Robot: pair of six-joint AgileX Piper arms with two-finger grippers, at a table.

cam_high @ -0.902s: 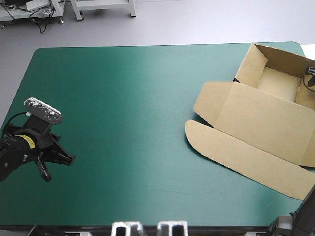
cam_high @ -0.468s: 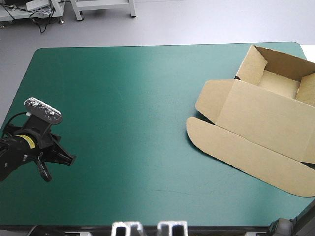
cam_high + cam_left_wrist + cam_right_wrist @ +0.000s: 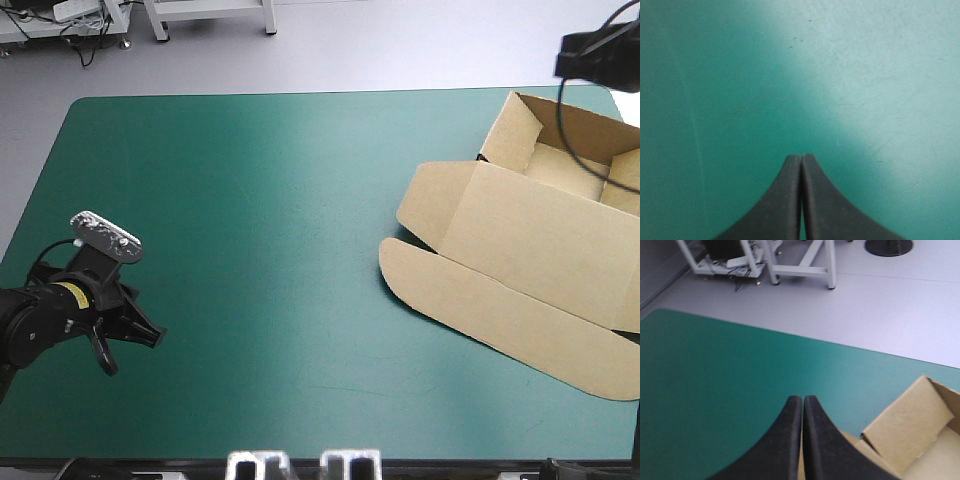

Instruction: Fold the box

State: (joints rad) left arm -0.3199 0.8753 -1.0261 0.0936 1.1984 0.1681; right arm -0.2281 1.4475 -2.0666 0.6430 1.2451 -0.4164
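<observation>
I have the brown cardboard box (image 3: 530,245) on the right side of the teal-green table cover (image 3: 250,190), toward the far right corner. It is an open tray with raised walls at the far end, and its lid and rounded flap lie flat toward the near edge. My left gripper (image 3: 801,159) sits low over bare cover near the table's left edge, well apart from the box, its black fingers (image 3: 782,205) pressed together to a point, gripping nothing. My right gripper (image 3: 803,400) hangs high over the box's far end, likewise pinched together and empty.
</observation>
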